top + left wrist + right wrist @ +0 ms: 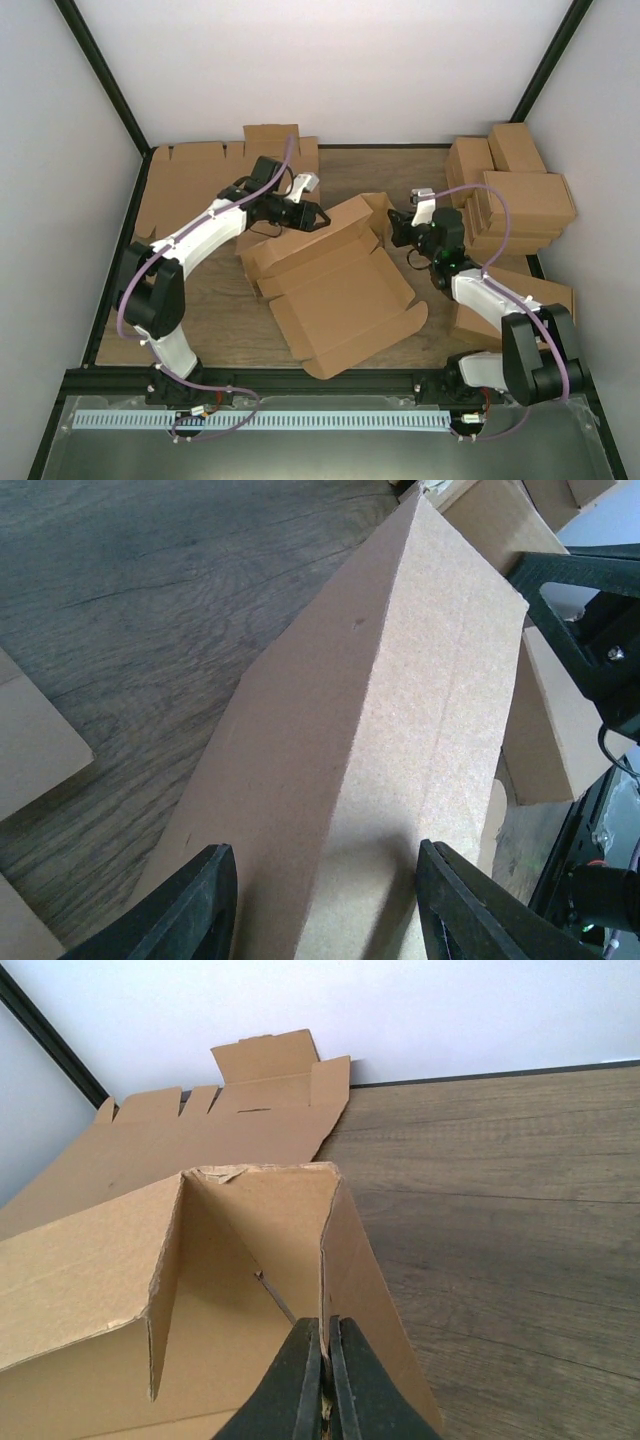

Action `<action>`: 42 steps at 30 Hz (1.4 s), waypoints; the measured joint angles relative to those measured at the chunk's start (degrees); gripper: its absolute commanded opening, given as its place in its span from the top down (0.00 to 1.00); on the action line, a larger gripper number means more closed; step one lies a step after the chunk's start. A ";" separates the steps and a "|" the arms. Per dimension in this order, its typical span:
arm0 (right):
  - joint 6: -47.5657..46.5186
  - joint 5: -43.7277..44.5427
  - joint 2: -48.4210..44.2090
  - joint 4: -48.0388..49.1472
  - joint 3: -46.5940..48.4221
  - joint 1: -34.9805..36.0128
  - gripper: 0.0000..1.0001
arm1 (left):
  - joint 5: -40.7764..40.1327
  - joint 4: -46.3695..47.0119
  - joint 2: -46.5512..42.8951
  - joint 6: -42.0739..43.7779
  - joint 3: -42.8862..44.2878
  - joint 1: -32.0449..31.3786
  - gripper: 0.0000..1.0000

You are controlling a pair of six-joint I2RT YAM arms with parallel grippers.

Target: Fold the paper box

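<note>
Fingers of right gripper pinch upright flap edge of plain brown corrugated cardboard mailer box. Left gripper clamps raised wall. Open wood tabletop near-left.

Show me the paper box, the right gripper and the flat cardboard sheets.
paper box (pixel 345 300), top view, flat open panel.
right gripper (pixel 326 1326), right wrist view, between its fingertips.
flat cardboard sheets (pixel 190 172), top view, uppermost sheet.

The brown corrugated paper box lies half-folded, far walls raised, its lid panel spread flat on the near side.
</note>
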 measured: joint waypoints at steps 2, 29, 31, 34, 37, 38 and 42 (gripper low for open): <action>0.20 0.39 -0.57 -1.64 0.59 0.44 0.99 | 0.07 0.09 -0.02 -0.04 0.00 0.31 0.49; 13.55 1.55 0.96 -24.46 15.76 10.29 0.99 | 4.92 1.46 -2.21 -3.19 -3.26 3.69 0.49; 15.34 2.23 1.46 -25.20 16.79 10.40 0.99 | 5.03 1.84 -2.21 -3.45 -3.30 3.82 0.49; 18.27 3.74 2.75 -26.43 18.60 10.73 0.99 | 5.18 2.27 -2.21 -3.93 -3.30 4.04 0.49; 20.92 6.03 4.59 -27.93 21.38 12.28 0.99 | 5.51 2.45 -2.21 -4.24 -3.30 4.74 0.49; 21.49 6.62 4.98 -28.20 22.01 12.87 0.99 | 5.81 2.47 -2.21 -4.26 -3.30 5.20 0.49; 24.94 8.68 5.33 -28.39 22.58 15.32 0.99 | 6.62 2.47 -2.21 -4.26 -3.30 6.32 0.49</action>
